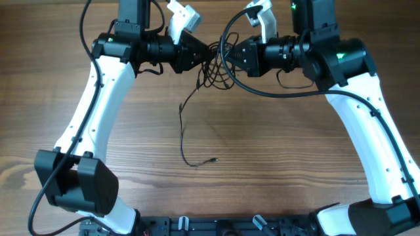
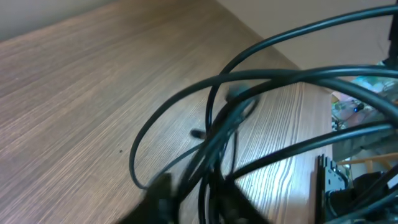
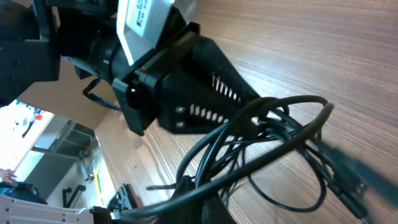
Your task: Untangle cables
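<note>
The cables (image 1: 218,71) are a knot of thin black loops lifted at the far middle of the table, between my two grippers. One strand (image 1: 182,134) hangs from it and trails toward the front, ending in a small plug (image 1: 213,159) on the wood. My left gripper (image 1: 209,55) comes in from the left; in the left wrist view its blurred dark jaws (image 2: 199,202) are closing around several strands of the cables (image 2: 211,106). My right gripper (image 1: 228,59) faces it from the right, and the right wrist view shows it (image 3: 208,199) shut on the cables (image 3: 280,134).
The wooden table (image 1: 295,164) spreads out in front of the knot. The white left arm (image 1: 98,98) and right arm (image 1: 367,131) run down either side. A black mounting rail (image 1: 197,226) lies at the front edge.
</note>
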`<state>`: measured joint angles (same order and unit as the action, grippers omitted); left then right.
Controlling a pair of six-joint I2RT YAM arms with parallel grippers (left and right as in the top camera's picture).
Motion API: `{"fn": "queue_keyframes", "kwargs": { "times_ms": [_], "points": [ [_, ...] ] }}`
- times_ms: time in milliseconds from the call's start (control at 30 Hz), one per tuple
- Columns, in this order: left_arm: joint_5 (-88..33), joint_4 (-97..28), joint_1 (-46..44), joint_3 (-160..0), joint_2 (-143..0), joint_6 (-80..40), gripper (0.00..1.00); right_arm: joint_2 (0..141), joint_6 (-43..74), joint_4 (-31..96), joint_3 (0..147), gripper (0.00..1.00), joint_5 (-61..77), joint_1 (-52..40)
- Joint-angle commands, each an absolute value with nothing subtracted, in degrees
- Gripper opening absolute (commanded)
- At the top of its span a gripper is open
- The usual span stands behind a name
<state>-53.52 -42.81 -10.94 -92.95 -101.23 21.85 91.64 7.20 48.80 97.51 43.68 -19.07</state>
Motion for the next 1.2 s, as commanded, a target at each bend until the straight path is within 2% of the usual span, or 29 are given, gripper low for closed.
{"fn": "queue_keyframes", "kwargs": {
  "times_ms": [0, 267, 433, 500, 533, 600, 667, 700, 933, 1067, 1167],
  "points": [
    [-51.3, -42.6, -11.0, -92.8, -102.7, 22.4, 0.10, 90.8, 6.2, 48.4, 98.8, 0.05, 45.6, -19.2],
    [-46.4, -42.6, -10.4, -92.8, -102.7, 22.3, 0.09, 90.8, 6.8, 49.8, 98.8, 0.04, 37.7, -19.2],
    [-46.4, -42.7, -9.1, -92.8, -102.7, 22.3, 0.09, 90.8, 12.8, 52.6, 98.8, 0.05, 24.1, -19.2],
    [-46.4, -42.7, -8.6, -92.8, -102.7, 22.3, 0.09, 90.8, 15.6, 54.3, 98.8, 0.11, 17.3, -19.2],
    [-46.4, -42.9, -8.2, -92.8, -102.7, 22.3, 0.09, 90.8, 17.8, 55.6, 98.8, 0.17, 12.6, -19.2],
    [-46.4, -43.1, -7.7, -92.8, -102.7, 22.3, 0.09, 90.8, 21.3, 57.7, 98.8, 0.38, 6.0, -19.2],
    [-46.4, -43.3, -7.5, -92.8, -102.7, 22.3, 0.09, 90.8, 21.6, 59.1, 98.8, 0.66, 3.8, -19.3],
    [-46.4, -43.4, -7.5, -92.8, -102.7, 22.3, 0.09, 90.9, 21.6, 59.4, 98.7, 0.72, 3.6, -19.3],
    [-48.6, -43.9, -7.5, -92.8, -102.7, 22.1, 0.09, 91.1, 21.0, 59.3, 97.7, 0.81, 7.8, -19.5],
    [-48.3, -44.0, -7.5, -92.8, -102.7, 22.1, 0.09, 92.2, 25.4, 59.9, 96.8, 0.81, 7.9, -19.5],
    [-44.8, -43.7, -7.2, -92.8, -102.7, 22.0, 0.15, 94.4, 27.9, 59.5, 95.0, 0.80, 7.9, -19.5]
  ]
}}
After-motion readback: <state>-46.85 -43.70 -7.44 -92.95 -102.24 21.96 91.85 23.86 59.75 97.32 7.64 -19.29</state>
